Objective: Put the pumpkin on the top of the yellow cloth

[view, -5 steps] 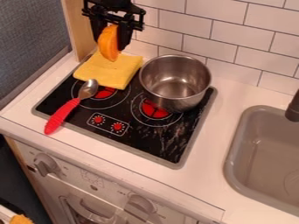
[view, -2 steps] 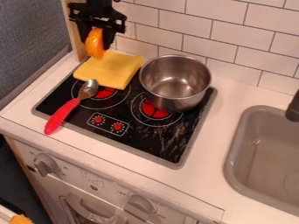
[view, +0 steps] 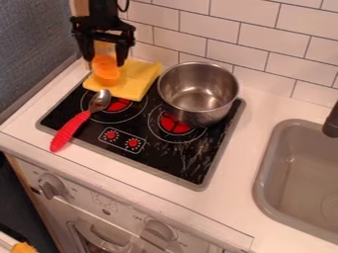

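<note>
One pumpkin [view: 105,70], orange, rounded, blurred into a soft-edged smear with a paler streak above. Located over the left part of the yellow cloth [view: 137,80], below and between the gripper's tips; contact with cloth cannot be told. Gripper [view: 104,62] above cloth, pointing down, fingers spread wide apart; cannot tell whether either touches the pumpkin.

Cloth flat at the stovetop's [view: 168,160] far left corner. Metal pot [view: 214,114], upright, toward the far right corner, close on the cloth's right side. Spoon [view: 69,130], red handle across the near edge by the left corner, metal bowl close to the cloth's near edge. Both crowd the cloth. Grey sink [view: 265,173] well apart, right of stovetop.
</note>
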Available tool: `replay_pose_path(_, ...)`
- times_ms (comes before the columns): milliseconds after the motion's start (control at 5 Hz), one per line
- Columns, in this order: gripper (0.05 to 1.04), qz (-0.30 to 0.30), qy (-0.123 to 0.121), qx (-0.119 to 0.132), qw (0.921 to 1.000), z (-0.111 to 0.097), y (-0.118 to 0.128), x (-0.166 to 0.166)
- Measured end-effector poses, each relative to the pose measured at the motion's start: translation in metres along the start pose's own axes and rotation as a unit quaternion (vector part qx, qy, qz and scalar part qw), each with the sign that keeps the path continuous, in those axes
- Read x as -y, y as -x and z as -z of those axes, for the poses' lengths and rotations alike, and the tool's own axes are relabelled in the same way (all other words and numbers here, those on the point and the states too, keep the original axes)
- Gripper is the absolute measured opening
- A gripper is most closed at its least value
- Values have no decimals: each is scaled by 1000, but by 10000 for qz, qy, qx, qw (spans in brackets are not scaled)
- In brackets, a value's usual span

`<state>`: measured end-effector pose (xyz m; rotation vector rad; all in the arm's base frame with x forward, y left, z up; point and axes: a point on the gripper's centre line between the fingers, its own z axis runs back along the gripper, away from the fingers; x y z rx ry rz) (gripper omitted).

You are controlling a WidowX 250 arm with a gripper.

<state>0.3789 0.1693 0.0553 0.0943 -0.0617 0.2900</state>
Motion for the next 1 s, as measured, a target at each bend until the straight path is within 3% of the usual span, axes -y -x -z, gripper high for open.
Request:
replay_pose_path(400,1001,316,129,1,9994,0,0,8)
replay_pose_path(800,1001,1135,79,69,9935,-24,2,39)
replay_pose_path(1000,1001,1182,96,-58,9929,-18,9,41)
